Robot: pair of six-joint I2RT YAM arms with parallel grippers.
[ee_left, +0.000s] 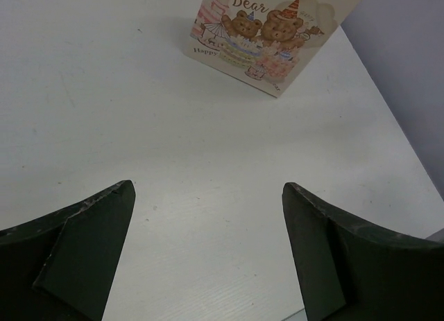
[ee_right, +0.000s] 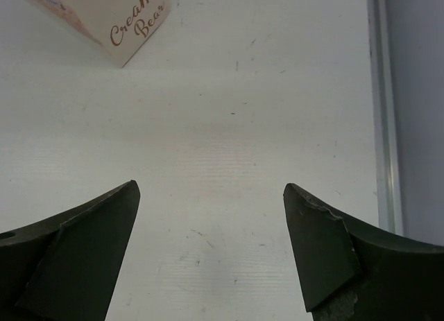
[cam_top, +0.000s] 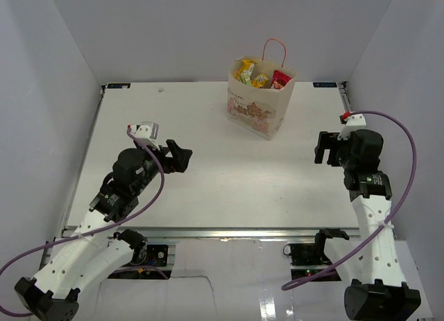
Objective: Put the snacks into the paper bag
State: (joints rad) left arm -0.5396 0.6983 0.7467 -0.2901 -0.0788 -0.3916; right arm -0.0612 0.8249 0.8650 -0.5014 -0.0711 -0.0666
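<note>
The cream paper bag [cam_top: 255,107] stands upright at the far middle of the table, its orange-pink cord handle up. Yellow packets [cam_top: 246,73] and a red-pink packet [cam_top: 281,79] show inside its open top. The bag's bear picture shows in the left wrist view [ee_left: 267,37], and its corner shows in the right wrist view [ee_right: 128,23]. My left gripper [cam_top: 179,158] is open and empty over bare table, left of the bag; its jaws [ee_left: 208,189] stand wide apart. My right gripper [cam_top: 323,148] is open and empty, right of the bag; its jaws [ee_right: 211,189] stand wide apart. No snack lies on the table.
The white table [cam_top: 222,175] is walled by grey panels on the left, back and right. A metal rail [ee_right: 383,127] runs along the table's right edge. Cables trail from both arms near the front edge.
</note>
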